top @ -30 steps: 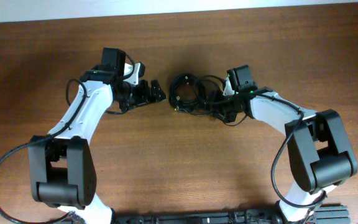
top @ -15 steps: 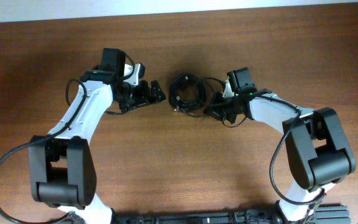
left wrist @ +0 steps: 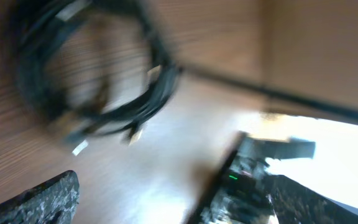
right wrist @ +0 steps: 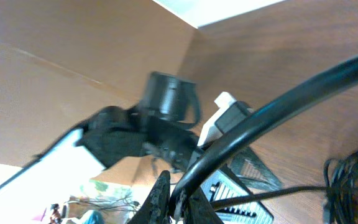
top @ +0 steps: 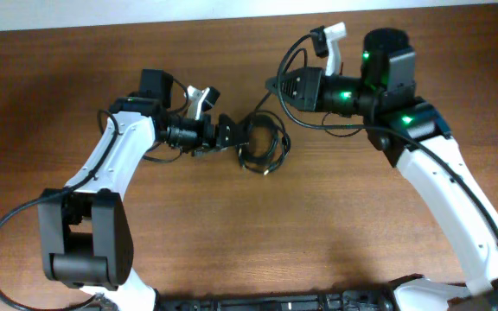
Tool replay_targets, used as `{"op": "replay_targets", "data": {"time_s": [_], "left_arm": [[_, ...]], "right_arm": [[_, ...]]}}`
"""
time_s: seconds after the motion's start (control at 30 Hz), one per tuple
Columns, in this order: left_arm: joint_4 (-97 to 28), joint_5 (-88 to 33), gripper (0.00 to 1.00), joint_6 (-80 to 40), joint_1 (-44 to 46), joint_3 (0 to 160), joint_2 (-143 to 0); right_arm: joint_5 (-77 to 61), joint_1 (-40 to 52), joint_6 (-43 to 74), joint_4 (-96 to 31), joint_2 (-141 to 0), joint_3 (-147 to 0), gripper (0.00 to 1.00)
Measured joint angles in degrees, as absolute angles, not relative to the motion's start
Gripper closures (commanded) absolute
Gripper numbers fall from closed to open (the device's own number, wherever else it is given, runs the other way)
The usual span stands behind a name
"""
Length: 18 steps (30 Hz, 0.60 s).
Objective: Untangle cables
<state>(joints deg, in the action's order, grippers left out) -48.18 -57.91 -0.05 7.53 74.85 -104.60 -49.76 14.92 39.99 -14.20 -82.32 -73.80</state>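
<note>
Right gripper: clamped on one raised strand of the cables, which lie coiled on the table. Left gripper: jaws apart, just beside them. Your hazard: pulling upward drags the unpinned coil or tightens the tangle.

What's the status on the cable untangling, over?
Left gripper open at the cable bundle edge. Right gripper shut on one strand, up off the wooden table. No obstruction seen.
</note>
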Motion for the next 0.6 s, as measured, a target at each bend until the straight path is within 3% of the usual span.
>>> {"op": "replay_targets", "data": {"time_s": [0.07,0.23,0.6], "left_arm": [[-48.16,-65.98,0.01,4.47,6.98,75.37,-104.57],[-47.09,-71.57,0.01,8.36,6.94,76.86,-104.09],[-43.66,-72.07,0.01,11.38,6.94,79.50,-91.31]], "right_arm": [[-50.48,14.92,42.61,-13.02,-81.01,-74.56,0.96],[-52.71,14.92,50.96,-3.81,-80.82,-76.05,0.96],[-54.96,14.92,63.40,5.63,-80.71,-77.47,0.96]]}}
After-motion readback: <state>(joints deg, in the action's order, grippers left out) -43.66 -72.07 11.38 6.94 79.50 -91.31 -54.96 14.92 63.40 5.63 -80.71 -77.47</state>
